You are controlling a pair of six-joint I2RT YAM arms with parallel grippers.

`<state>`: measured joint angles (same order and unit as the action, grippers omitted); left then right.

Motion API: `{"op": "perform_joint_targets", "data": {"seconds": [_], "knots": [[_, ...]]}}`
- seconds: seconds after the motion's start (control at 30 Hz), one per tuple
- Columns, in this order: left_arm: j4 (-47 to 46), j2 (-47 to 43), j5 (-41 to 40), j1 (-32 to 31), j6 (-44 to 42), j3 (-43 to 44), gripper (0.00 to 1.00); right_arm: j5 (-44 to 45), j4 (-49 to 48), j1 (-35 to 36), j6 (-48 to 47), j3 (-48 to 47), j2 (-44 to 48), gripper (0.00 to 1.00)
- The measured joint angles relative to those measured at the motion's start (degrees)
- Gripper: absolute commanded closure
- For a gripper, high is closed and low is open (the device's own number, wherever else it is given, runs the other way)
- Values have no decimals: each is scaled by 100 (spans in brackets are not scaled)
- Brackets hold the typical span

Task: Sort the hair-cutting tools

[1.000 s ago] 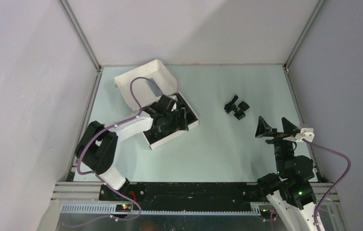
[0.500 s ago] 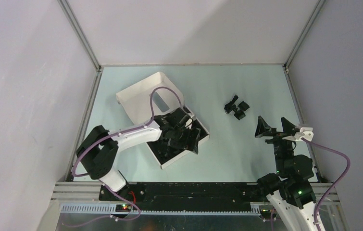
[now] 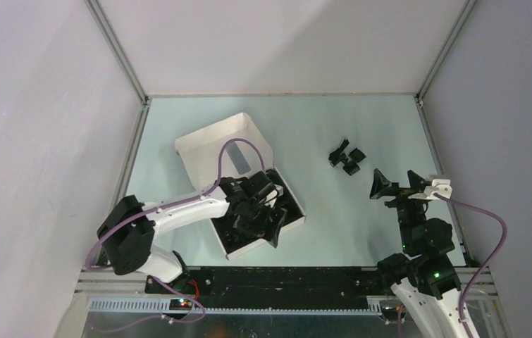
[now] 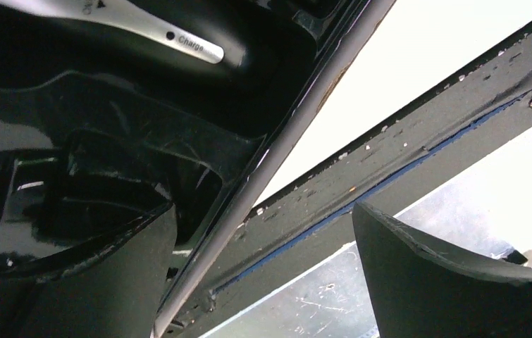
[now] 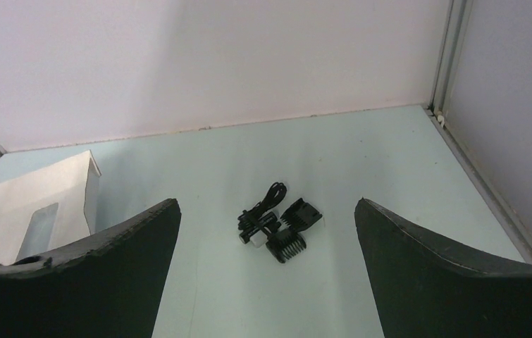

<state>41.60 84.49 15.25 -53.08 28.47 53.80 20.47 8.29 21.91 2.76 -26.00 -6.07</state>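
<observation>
White cardboard box (image 3: 215, 144) lies at about nine o'clock on the desk (image 3: 333, 218), its lid thrown back toward eleven and its black tray (image 4: 143, 134) toward the near edge. The left pincer (image 4: 263, 211) hangs over the tray's rim, spread wide with nothing between its fingers. In the wrist view one finger sits above the tray's hollows and the other beyond the rim. The silver-and-black clipper (image 4: 151, 29) lies bedded in the tray, its "Charge" mark showing, at roughly eleven o'clock from the pincer in that view. Well apart, at about two o'clock on the desk, the small black attachments (image 5: 292, 232) lie in a tight cluster with a looped black cord (image 5: 268, 198) touching them. The right pincer (image 3: 395, 184) hovers at three o'clock, just nearer than the cluster, opened wide and empty. The sorting looks barely begun: the box seems the matter in hand, and the loose pieces are unplaced. Next, I judge, the right arm must reach forward, drop over one attachment and pinch it singly without snagging the cord.
</observation>
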Motion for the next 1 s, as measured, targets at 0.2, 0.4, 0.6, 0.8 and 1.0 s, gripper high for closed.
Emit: {"op": "perform_joint_targets", "data": {"seconds": [0.2,0.4,0.6,0.8,1.0], "knots": [[280,-466,-177,188,17,315,0,-125,120,0,57,-107,-442,1],[92,-1460,-317,1580,118,391,0,-326,511,0,389,-678,-1523,1],[37,-2433,-793,3123,173,-42,0,-634,1270,-26,890,-1482,-3211,1],[177,-3324,-1338,4256,118,-249,0,-955,1814,-107,1497,-2352,-4813,1],[404,-3917,-2332,4465,-275,-55,0,-1305,1526,-164,1709,-2437,-5147,1]]}}
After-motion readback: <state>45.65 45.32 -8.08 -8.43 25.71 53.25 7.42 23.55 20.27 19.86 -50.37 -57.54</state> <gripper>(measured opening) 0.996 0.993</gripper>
